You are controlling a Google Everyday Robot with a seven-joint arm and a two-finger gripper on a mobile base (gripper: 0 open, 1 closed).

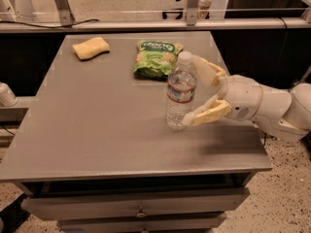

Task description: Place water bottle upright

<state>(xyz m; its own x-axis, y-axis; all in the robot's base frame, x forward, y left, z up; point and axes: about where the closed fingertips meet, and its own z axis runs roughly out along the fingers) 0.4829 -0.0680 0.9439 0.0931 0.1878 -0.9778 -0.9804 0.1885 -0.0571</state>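
The water bottle (180, 89), clear ribbed plastic with a white cap and a narrow red and white label band, stands upright on the grey table (97, 125), right of the middle. My gripper (190, 91) reaches in from the right. Its two tan fingers are spread apart, one behind the bottle near the cap and one (206, 114) in front near the base. The bottle stands between the open jaws at their tips, and neither finger visibly presses on it.
A green snack bag (156, 58) lies just behind the bottle. A yellow sponge (91, 47) lies at the back left. The table has drawers (141, 208) below its front edge. A metal rail (146, 25) runs behind the table.
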